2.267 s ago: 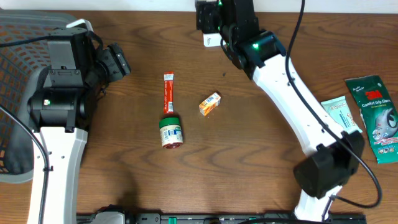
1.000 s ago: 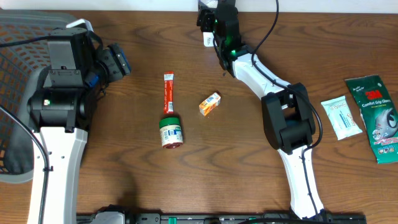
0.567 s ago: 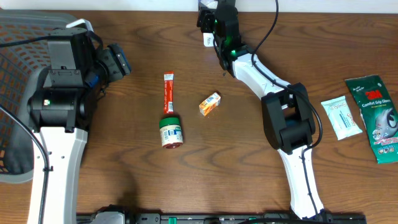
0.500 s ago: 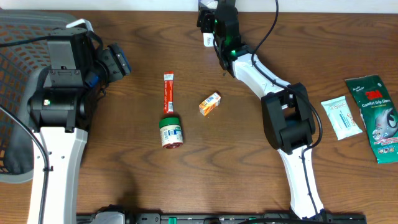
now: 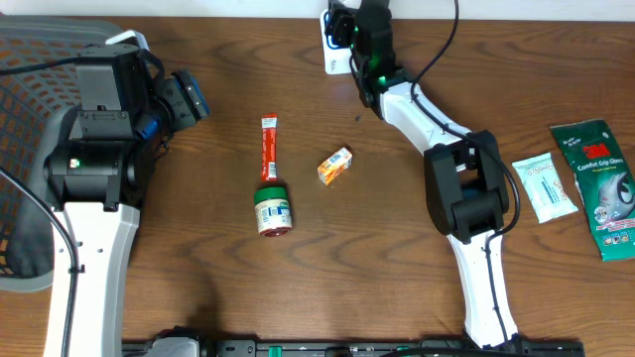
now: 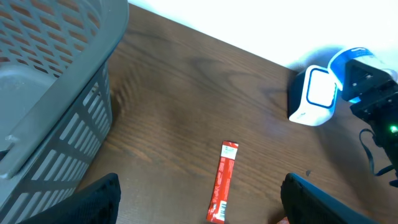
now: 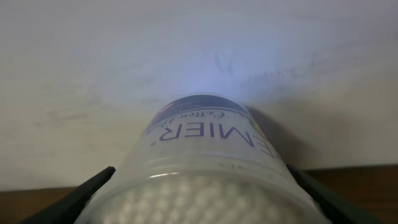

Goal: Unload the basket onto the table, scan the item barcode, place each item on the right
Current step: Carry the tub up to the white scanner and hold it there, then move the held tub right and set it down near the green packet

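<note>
Tub of cotton swabs, clear plastic with a printed label, lies end-on between the fingers of the right gripper. The jaws stand wide and press its sides, so it is judged to be grasped. The overhead view places that gripper at twelve o'clock on the table, just beside the white scanner. Whether the two touch cannot be told.

Handling, as a judgement:
- The tub is light for its bulk, the contents being soft.
- The wall is thin, smooth and likely to give under a hard squeeze.
- The round body may turn or slip in the jaws.
- Hold is best taken across the middle of the body, firm but not crushing, with the label left bare.
- No barcode shows in any view, so its facing toward the scanner cannot be confirmed.

Other items:
- Red sachet, orange box and green-labelled jar lie near the table's centre, the sachet's end up against the jar and the box apart.
- Two packets lie at three o'clock.
- Grey basket stands at nine o'clock.

The left gripper is beside the basket, jaws released and holding nothing.
</note>
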